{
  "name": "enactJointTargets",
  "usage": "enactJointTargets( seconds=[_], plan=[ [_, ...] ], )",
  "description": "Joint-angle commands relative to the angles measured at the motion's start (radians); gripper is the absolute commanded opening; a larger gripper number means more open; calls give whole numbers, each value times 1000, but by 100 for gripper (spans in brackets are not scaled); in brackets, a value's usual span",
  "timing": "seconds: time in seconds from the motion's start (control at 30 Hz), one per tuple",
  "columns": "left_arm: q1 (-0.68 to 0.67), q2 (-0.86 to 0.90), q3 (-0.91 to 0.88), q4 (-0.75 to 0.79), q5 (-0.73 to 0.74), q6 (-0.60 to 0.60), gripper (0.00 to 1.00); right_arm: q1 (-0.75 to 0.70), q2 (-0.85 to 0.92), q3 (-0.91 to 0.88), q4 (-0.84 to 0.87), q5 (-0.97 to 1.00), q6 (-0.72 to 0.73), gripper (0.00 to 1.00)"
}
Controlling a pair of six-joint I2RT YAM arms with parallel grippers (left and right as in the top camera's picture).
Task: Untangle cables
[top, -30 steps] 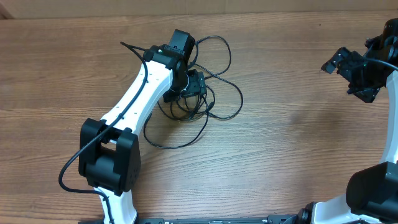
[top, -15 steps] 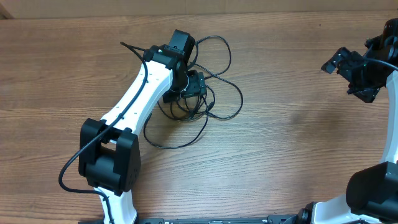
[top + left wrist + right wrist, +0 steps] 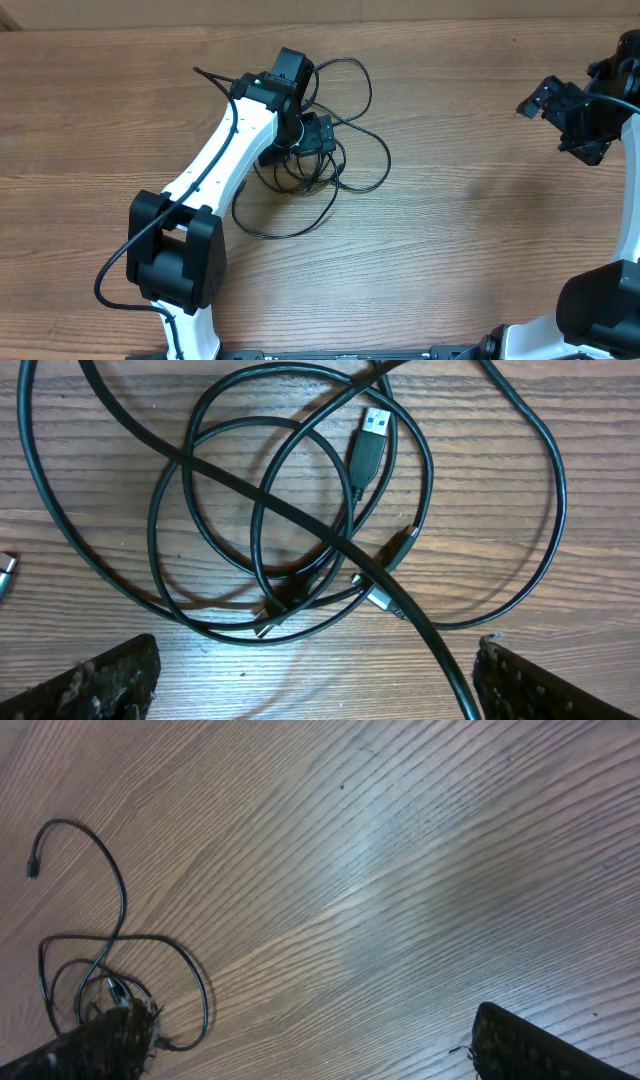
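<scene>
While left fingers (image 3: 100,680) hang spread wide over cables (image 3: 300,510), nothing is gripped. Cables lie in overlapping loops on bench (image 3: 470,250), left of centre, directly beneath left wrist. Right fingers (image 3: 530,1045) likewise wide, empty, well apart at far right.

Judgement: step in hand is choosing one strand.
- Advise diagonal strand (image 3: 250,495), apparently uppermost, or free silver plug (image 3: 377,422).
- Close on single cord only, lift slowly, draw outward from coil.
- Risk: pinching two cords drags whole bundle.
</scene>
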Motion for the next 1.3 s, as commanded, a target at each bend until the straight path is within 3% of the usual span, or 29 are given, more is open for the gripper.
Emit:
enactJointTargets(
  seconds=[0.0, 0.6, 0.93, 1.07, 1.27],
  plan=[
    [-3, -5, -9, 3, -7, -9, 100, 1, 2, 2, 2, -1, -6, 100],
    [-3, -5, -9, 63, -6, -16, 100, 1, 2, 2, 2, -1, -6, 100],
    [-5, -5, -10, 93, -14, -198, 85, 1, 2, 2, 2, -1, -6, 100],
    [-23, -5, -11, 87, -27, -280, 85, 1, 2, 2, 2, -1, -6, 100],
    [-55, -5, -11, 88, -170, -433, 85, 1, 2, 2, 2, -1, -6, 100]
  ],
)
